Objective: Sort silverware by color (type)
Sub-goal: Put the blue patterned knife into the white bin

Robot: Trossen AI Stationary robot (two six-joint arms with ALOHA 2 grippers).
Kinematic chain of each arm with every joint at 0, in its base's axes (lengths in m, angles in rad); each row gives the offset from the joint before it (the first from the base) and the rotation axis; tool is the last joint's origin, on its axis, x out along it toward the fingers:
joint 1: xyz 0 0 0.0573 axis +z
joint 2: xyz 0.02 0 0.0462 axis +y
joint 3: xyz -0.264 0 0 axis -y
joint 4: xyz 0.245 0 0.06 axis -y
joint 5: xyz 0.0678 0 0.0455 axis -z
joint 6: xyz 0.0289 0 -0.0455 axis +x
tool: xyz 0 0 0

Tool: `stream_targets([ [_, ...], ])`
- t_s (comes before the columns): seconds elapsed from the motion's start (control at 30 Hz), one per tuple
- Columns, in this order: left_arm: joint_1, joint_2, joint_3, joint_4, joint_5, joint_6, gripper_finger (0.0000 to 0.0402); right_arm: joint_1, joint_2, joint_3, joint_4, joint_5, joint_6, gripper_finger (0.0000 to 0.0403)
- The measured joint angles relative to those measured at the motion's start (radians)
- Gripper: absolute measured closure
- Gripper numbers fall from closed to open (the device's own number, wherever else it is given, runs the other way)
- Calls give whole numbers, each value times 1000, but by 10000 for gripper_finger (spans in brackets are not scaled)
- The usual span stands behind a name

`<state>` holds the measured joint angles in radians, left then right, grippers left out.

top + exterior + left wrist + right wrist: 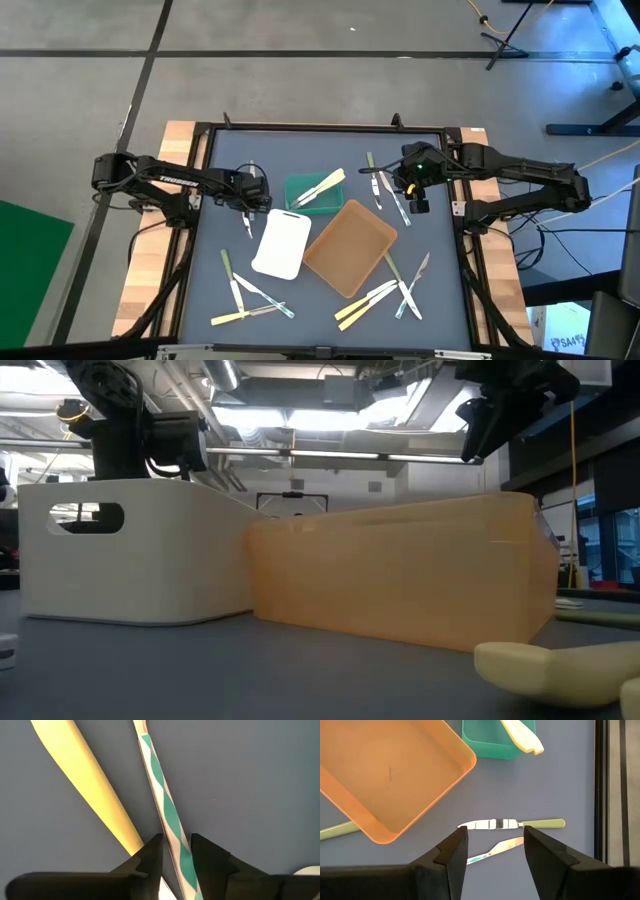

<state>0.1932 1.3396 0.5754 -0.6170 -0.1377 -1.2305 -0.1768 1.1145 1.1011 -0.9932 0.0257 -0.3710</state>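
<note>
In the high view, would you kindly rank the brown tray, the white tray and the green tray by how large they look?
1. The brown tray looks largest.
2. The white tray comes next.
3. The green tray looks smallest; cream utensils lie across its rim.
All three sit on the same table under an overhead camera, so nearness hardly skews this order.

Striped utensil (167,815), both ends beyond the frame

A: The surface (560,785) looks matt, blue-grey and smooth. And that knife (510,824) at 12 o'clock of the right end effector (495,845)?

B: Mirror-glossy blade, like metal, with a matt pale-green handle. The brown tray (395,775) looks like smooth translucent plastic; the white tray (130,550) is matt plastic.
</note>
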Motion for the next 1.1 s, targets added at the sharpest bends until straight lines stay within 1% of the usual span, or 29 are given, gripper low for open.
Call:
stream_targets([
  [0.2, 0, 0, 0, 0, -1, 1, 347, 0, 0, 0, 0, 0, 0, 223],
  [0.33, 0, 0, 0, 0, -2, 1, 362, 0, 0, 0, 0, 0, 0, 224],
  [1.1, 0, 0, 0, 1, -2, 10, 364, 0, 0, 0, 0, 0, 0, 223],
])
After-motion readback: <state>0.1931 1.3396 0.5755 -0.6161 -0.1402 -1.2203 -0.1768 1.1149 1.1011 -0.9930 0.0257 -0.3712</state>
